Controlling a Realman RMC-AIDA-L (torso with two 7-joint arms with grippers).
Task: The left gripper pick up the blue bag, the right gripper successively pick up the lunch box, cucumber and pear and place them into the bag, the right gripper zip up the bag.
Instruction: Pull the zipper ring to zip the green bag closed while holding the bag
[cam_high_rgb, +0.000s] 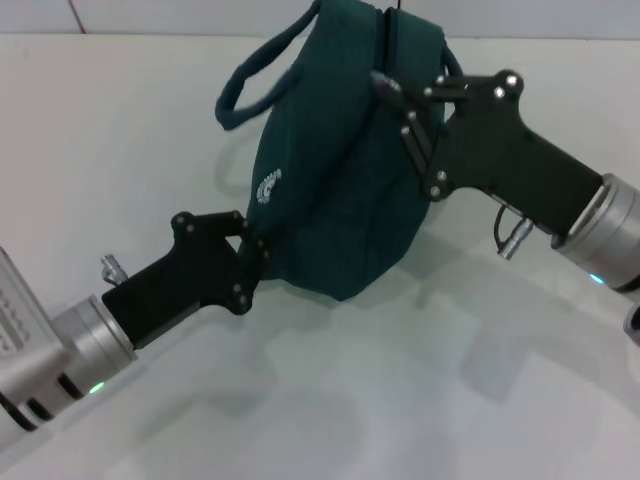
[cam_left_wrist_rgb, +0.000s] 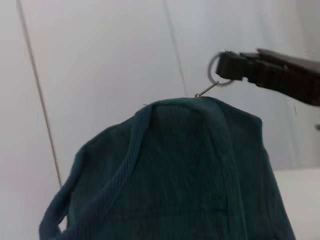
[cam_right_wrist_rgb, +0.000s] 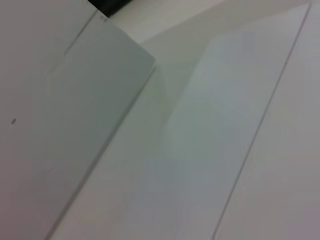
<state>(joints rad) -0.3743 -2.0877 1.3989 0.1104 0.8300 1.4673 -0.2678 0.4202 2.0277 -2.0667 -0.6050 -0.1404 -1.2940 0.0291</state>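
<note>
On my left side, the left gripper (cam_high_rgb: 250, 262) has its fingers pinched shut on the lower corner of the blue bag (cam_high_rgb: 335, 170), holding it tipped up off the white tabletop (cam_high_rgb: 330, 400). One padded handle (cam_high_rgb: 255, 75) loops out to the left of the bag. Moving right, the right gripper (cam_high_rgb: 392, 95) is up at the top seam, and in the left wrist view I can see its fingers (cam_left_wrist_rgb: 235, 66) closed on the metal ring pull (cam_left_wrist_rgb: 216, 70), with the little link running down to the zipper at the bag's crest. So I reckon I'm on the zipping step, and pretty far along, since the seam on the side I can see looks closed. To do this well I'd keep the left grip firm so the fabric stays taut, and draw the pull along the line of the seam rather than away from it, otherwise the ring might slip out or the slider jam on the curve. As for contents, the bag looks plump, but I can't see inside it at all, so I can't confirm the lunch box, cucumber or pear are in there; none of them shows anywhere outside. My right wrist view just shows plain pale surfaces.
</note>
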